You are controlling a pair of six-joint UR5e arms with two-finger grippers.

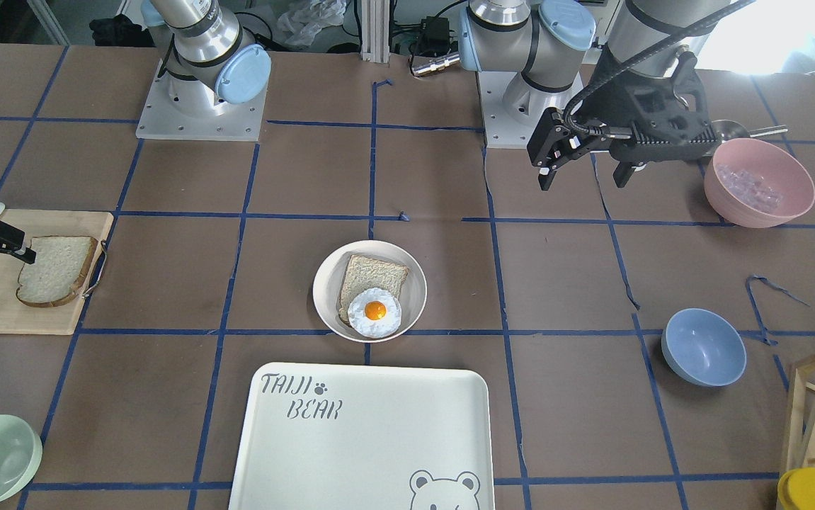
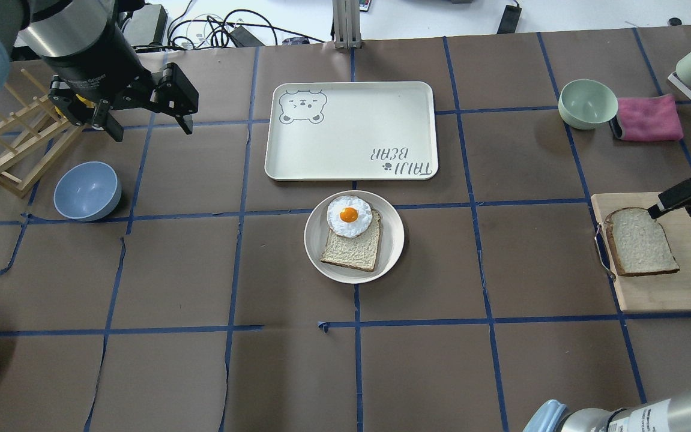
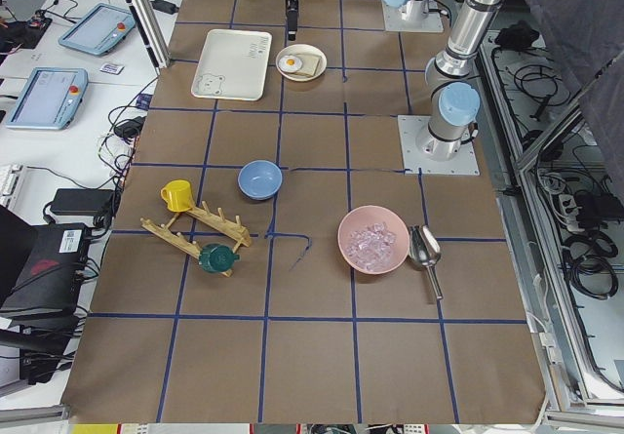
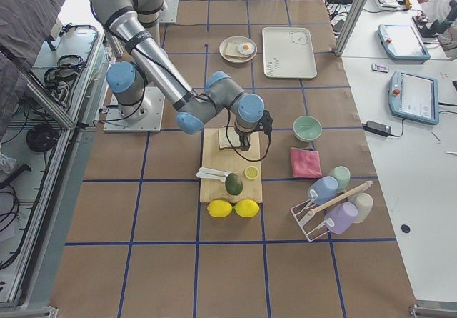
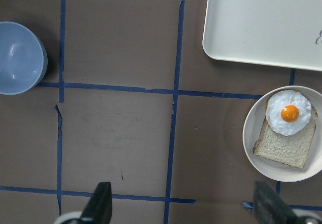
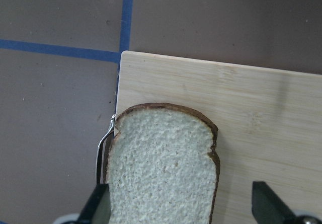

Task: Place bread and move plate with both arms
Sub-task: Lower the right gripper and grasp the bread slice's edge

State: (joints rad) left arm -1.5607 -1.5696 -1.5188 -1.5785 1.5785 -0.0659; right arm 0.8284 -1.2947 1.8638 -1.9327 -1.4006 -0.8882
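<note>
**Bread on the board at far right, plate at centre, both claws spread and empty.**

Overhead view: the bread (image 2: 642, 241) lies flat on the wooden cutting board (image 2: 681, 294) at the right edge of the frame, well apart from the plate (image 2: 394, 240) at mid-frame. The right gripper (image 6: 183, 209) is low over the slice with its fingers wide. In the wrist view one finger sits at the bread's left crust and the other over bare board to the right; contact cannot be judged. The plate carries a tan square slice (image 2: 351, 252) topped with a fried egg (image 2: 349, 216). The TAIJI BEAR tray (image 2: 351, 129) sits just above it in frame, with a narrow gap between. The left gripper (image 2: 150, 125) hangs at upper left, jaws wide, gripping nothing, beside the wooden rack (image 2: 9, 150) and above the blue bowl (image 2: 87, 191).
</note>
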